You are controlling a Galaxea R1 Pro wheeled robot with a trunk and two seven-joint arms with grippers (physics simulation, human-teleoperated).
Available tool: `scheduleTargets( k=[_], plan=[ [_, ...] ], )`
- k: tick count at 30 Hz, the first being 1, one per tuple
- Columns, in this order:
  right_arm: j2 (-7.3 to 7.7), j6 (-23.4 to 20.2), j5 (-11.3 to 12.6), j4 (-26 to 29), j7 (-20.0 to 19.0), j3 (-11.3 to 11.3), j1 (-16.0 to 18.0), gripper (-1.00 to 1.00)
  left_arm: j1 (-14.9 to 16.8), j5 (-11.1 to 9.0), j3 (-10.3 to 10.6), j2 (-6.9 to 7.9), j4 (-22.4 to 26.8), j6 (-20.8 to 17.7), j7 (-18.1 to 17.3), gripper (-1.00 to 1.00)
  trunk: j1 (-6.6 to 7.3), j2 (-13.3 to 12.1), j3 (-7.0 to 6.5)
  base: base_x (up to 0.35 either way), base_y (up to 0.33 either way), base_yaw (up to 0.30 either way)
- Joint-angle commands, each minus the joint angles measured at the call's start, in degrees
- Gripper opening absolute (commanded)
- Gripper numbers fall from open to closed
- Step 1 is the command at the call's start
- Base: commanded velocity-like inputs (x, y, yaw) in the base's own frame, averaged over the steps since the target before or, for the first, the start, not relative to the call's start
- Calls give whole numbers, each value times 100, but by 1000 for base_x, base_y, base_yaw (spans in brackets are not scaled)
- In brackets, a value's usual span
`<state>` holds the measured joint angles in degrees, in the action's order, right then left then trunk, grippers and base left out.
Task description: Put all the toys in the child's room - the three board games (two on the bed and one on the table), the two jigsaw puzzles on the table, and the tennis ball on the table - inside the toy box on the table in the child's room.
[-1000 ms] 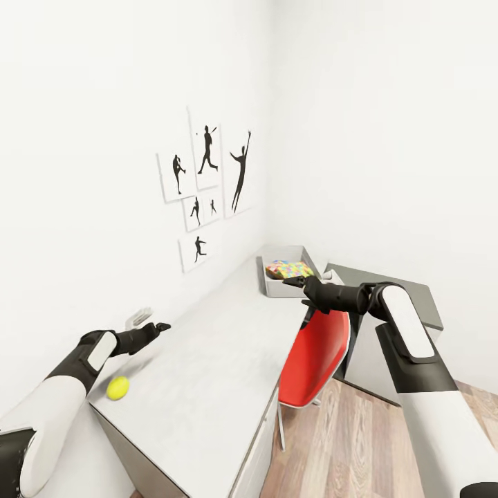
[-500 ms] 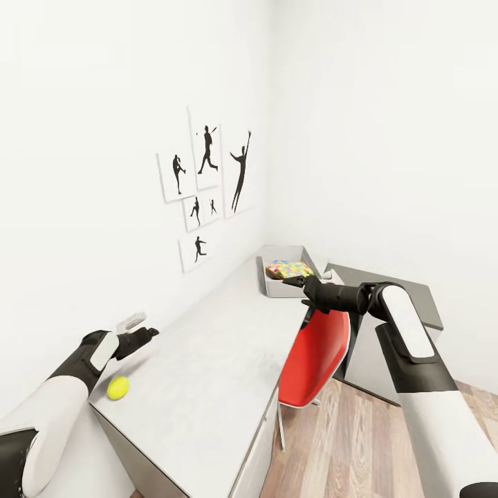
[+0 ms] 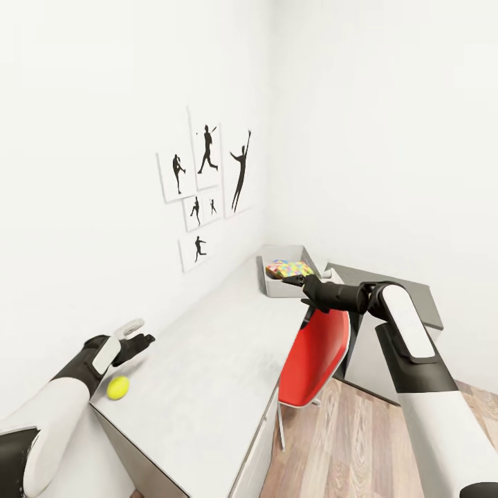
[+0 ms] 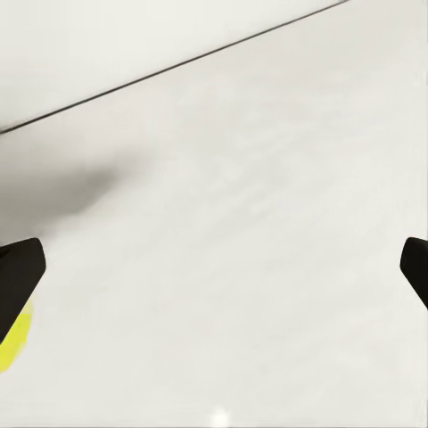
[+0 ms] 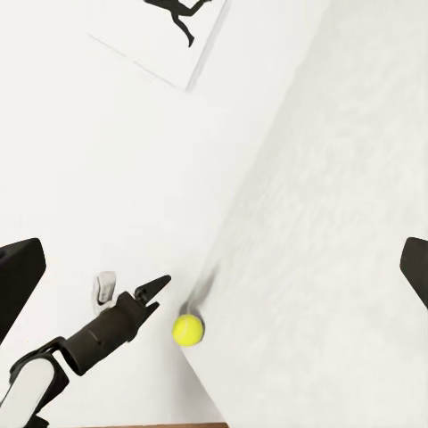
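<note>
Your left pincer (image 3: 142, 340) hangs wide open just beyond the tennis ball (image 3: 117, 387), which sits near the worktop (image 3: 207, 360) corner. Nudge it sideways and it could roll off the edge, far from the toy box (image 3: 285, 283).

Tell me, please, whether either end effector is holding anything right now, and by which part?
Nothing is held. The left end effector is open above the table, near the tennis ball but apart from it. The right end effector is open and empty too.
</note>
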<state>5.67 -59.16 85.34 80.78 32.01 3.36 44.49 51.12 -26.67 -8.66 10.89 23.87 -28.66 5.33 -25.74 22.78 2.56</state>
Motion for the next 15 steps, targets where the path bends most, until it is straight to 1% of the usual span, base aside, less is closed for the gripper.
scheduleTargets(
  k=[1,12,14,15],
  plan=[
    [4,0,58,3,60,7,7,100,4,-60,-13,4,-7,-31,49,100,-4,14,20,0,0,0],
    [4,1,67,0,60,7,7,100,4,-32,-2,6,-56,-24,73,100,-4,14,112,0,0,0],
    [4,1,69,0,60,9,11,100,4,-28,1,7,-57,43,90,100,-4,14,130,0,0,0],
    [4,-1,70,0,60,10,13,100,4,-26,3,8,-57,163,160,100,-4,14,139,0,0,0]
  ],
)
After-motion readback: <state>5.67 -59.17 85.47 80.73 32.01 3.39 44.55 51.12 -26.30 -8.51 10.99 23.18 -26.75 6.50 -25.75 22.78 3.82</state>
